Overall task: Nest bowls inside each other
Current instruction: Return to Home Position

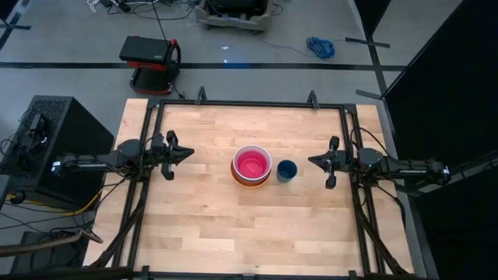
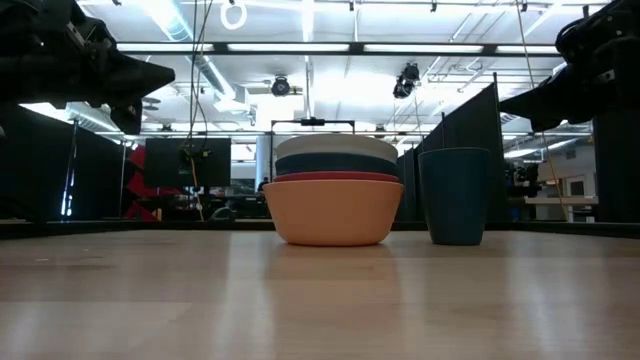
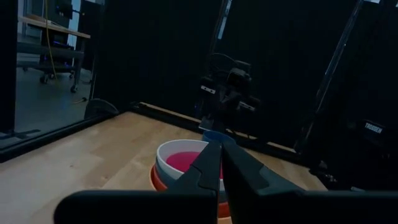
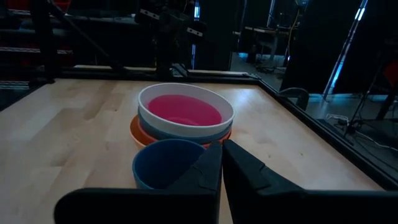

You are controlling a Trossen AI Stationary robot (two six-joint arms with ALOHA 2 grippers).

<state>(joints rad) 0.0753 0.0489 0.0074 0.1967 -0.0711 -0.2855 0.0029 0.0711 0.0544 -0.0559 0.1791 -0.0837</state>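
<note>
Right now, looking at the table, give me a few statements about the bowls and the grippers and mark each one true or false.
1. The dark blue cup stands upright on the table beside the stack of bowls, not in it. True.
2. The pink bowl is at the bottom of the stack. False: the orange bowl is at the bottom, and the pink bowl sits innermost on top.
3. The cup is on the left arm's side of the stack. False: it is on the right arm's side.
4. The left gripper and right gripper are shut, empty and apart from the bowls. True.
</note>
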